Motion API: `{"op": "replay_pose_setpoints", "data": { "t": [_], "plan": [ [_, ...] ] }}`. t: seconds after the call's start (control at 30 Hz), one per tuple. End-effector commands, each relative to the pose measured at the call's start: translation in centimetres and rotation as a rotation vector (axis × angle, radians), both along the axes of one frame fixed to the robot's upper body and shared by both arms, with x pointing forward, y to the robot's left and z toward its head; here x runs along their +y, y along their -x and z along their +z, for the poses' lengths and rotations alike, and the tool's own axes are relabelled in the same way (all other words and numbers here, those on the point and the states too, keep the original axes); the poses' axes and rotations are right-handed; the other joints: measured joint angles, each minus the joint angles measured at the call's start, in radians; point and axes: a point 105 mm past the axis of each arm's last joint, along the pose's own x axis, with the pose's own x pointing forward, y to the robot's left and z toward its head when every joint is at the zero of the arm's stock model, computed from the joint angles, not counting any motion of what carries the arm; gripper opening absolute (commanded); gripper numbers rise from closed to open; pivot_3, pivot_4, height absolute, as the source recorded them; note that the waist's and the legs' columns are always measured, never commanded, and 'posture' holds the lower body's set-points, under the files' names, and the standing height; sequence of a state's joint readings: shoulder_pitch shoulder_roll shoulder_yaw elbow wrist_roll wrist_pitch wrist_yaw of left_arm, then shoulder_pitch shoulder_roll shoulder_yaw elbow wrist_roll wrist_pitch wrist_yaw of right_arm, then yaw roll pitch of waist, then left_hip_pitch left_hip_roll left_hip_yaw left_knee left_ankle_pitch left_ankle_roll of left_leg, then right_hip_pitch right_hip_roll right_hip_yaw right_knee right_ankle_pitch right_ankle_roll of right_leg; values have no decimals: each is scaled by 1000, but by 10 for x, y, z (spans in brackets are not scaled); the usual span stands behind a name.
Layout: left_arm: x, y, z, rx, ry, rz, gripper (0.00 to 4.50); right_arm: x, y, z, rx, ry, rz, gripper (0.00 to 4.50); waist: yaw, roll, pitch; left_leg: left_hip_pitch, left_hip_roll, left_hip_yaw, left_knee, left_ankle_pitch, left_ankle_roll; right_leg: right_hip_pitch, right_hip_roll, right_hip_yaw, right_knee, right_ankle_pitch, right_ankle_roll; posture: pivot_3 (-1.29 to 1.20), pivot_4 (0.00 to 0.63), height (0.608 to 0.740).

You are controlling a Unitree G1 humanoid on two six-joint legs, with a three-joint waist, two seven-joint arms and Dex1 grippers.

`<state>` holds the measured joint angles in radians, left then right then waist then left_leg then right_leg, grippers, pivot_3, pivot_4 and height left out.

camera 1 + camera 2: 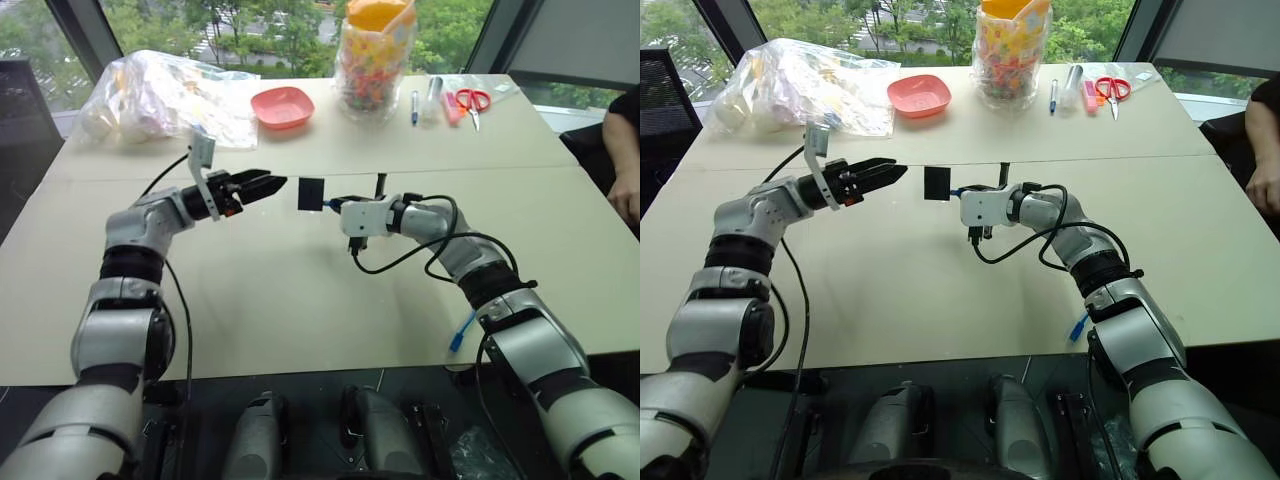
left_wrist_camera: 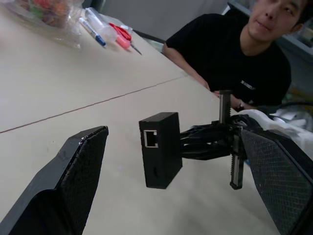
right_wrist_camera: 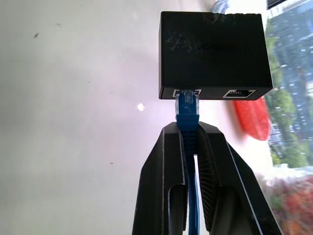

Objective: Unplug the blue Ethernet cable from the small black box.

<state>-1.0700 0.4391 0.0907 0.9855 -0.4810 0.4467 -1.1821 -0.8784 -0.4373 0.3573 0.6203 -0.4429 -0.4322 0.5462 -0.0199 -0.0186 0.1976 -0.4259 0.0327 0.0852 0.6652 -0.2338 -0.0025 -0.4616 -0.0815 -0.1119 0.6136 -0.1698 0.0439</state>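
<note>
The right gripper (image 3: 191,142) is pinching the soft cable (image 3: 188,110); the spread left gripper (image 2: 171,186) should be gripping the light, stiff box (image 2: 160,148) by its sides.

No legible text, number or brand mark appears anywhere in the scene. The small black box (image 3: 213,54) carries faint raised or embossed marking on its top face in the right wrist view, but the characters cannot be resolved. The person's black T-shirt (image 2: 234,54) bears a small pale mark on the chest, too small to read. The bag of colourful items (image 1: 373,60) at the far edge of the table shows no readable label.
</note>
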Motion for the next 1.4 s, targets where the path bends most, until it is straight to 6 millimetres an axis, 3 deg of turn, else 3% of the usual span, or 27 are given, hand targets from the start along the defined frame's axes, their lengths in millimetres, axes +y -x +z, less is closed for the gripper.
{"op": "replay_pose_setpoints", "data": {
  "t": [0.03, 0.23, 0.53, 0.57, 0.63, 0.73, 0.8, 0.9, 1.03, 1.13, 1.2, 1.4],
  "plan": [
    [-5, -4, 3, -30, -36, -18, 4500, 0, 1, 23, -106, 20, -26, 22, -3, 0, 0, 0, 0, 0, 0, 0, 0, 0, 0, 0, 0, 0, 0, 0, 150, 740],
    [-23, -11, 6, -35, -27, -17, 4500, 6, 5, 36, -139, 4, -34, 22, 4, 0, 0, 0, 1, -1, 0, 0, 0, 0, 0, 0, 1, 0, 0, 0, 150, 740],
    [-32, -9, 9, -43, -1, -59, 671, 10, 12, 41, -158, 7, -30, 0, 6, 0, 0, 0, 0, -1, 0, -1, 1, 0, 0, 0, 1, 0, 0, 0, 150, 740],
    [-32, -9, 10, -42, 14, -60, 493, 11, 13, 42, -158, 8, -26, 0, 5, -1, 0, 0, 0, -1, 0, -1, 1, 0, 0, 0, 0, 0, 0, 0, 150, 740],
    [-31, -9, 12, -42, 29, -58, 494, 12, 15, 42, -140, -2, -12, 0, 4, -1, 0, 0, 0, -1, 0, -1, 1, 0, 0, 0, 1, 0, 0, 0, 150, 740],
    [-29, -10, 11, -42, 24, -42, 494, 11, 19, 42, -98, -30, -3, 1341, 1, -1, 0, 0, 0, -2, 0, 0, 1, 0, 0, 0, 1, 0, 0, 0, 150, 740],
    [-26, -11, 10, -35, 35, -26, 494, 1, 19, 42, -69, -82, -53, 2257, 3, -1, 0, 0, 0, -2, 0, -1, 1, 0, 0, 0, 1, 0, 0, 0, 150, 740],
    [-18, -11, 12, -15, 95, -4, 494, -15, 31, 44, 90, -373, -117, 3667, 10, -1, 0, 0, 0, -2, 0, 0, 1, 0, 0, -1, 1, 0, 0, 0, 150, 740],
    [-13, -8, 17, 25, 213, -24, 494, -19, 50, 56, 341, -848, -122, 3667, 8, -1, 0, -1, 1, -5, 0, -1, 1, 0, -1, -1, 1, 0, 0, 0, 150, 740],
    [-19, 0, 18, 49, 304, -95, 494, -4, 76, 62, 683, -1197, 13, 3667, 6, -1, 0, 0, 2, -6, 1, -1, 1, 0, 0, -1, 1, 1, -1, 0, 150, 740],
    [-21, 5, 25, 67, 399, -140, 494, 3, 87, 62, 824, -1302, 65, 3667, 7, -1, 0, 0, 4, -7, 1, -1, 1, 1, 0, -1, 2, 2, -4, 0, 150, 740],
    [-26, 23, 42, 107, 574, -259, 494, 12, 90, 61, 1027, -1502, 102, 3667, 6, -1, 0, 0, 5, -7, 1, -1, 1, 1, -1, -1, 2, 2, -4, 0, 150, 740]
  ]
}}
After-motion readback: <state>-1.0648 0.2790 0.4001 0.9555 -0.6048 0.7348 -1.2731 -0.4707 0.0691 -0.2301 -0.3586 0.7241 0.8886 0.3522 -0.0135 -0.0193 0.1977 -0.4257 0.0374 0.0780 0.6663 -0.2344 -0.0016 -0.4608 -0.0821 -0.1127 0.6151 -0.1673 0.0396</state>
